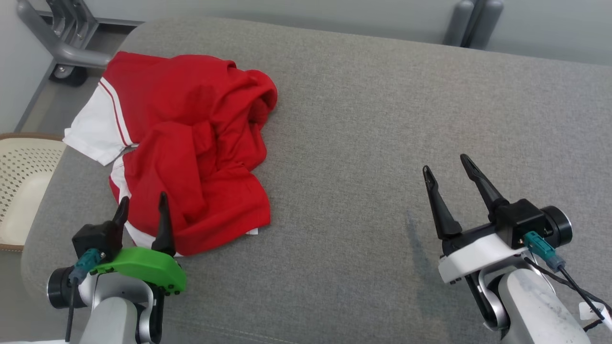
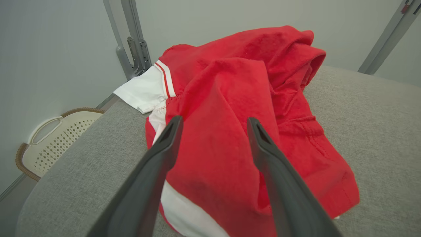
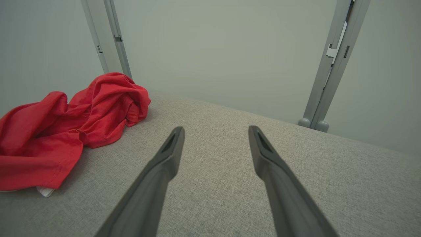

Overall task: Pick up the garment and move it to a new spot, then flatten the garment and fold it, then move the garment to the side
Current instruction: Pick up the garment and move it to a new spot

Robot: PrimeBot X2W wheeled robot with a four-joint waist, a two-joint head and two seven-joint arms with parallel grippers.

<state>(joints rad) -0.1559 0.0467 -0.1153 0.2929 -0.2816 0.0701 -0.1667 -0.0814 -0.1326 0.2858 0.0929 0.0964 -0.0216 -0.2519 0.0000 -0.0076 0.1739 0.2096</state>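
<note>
Left pincer (image 1: pixel 144 197) and right pincer (image 1: pixel 444 162) stand spread, empty. The crumpled garment (image 1: pixel 191 143) reaches the bench's (image 1: pixel 382 119) left edge; a shallow pinch may slip, dropping it toward the basket (image 1: pixel 24 181).

the garment (image 1: pixel 191 143) is red with white parts and a thin red stripe. it lies crumpled in a loose heap on the left part of the grey surface, not flat.
</note>
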